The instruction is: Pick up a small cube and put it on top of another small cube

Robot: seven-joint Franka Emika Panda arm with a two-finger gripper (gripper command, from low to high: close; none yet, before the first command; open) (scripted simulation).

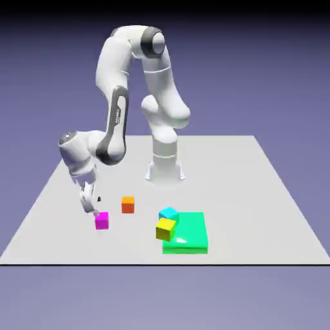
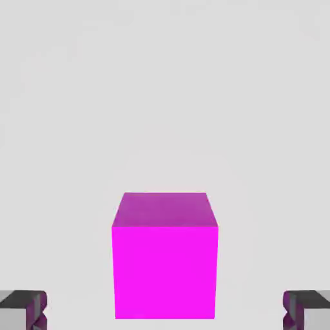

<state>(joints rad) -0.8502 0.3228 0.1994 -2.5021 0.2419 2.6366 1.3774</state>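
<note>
Magenta cube (image 1: 101, 221) sits low and left of centre in the exterior view, alone on the grey tabletop (image 1: 271, 193), with the gripper (image 1: 89, 205) hanging just above and to its upper left, not touching that I can see. An orange cube (image 1: 127, 204) stands a little to its upper right. Further right, a yellow cube (image 1: 165, 228) and a cyan cube (image 1: 169, 213) crowd the left side of a flat green block (image 1: 189, 233).

Hand view next: the magenta cube (image 2: 165, 258) fills the lower middle of the frame, and the fingers (image 2: 23, 309) show only as grey tips in the two bottom corners, spread wide with clear tabletop between each tip and the cube's sides. So they are open and gripping nothing.

I judge the step in hand to be the descent onto this cube. To do it well I would keep the cube centred between the tips (it looks about even now), come straight down until the pads bracket its side faces, and only then close, so neither pad nudges it sideways first.
</note>
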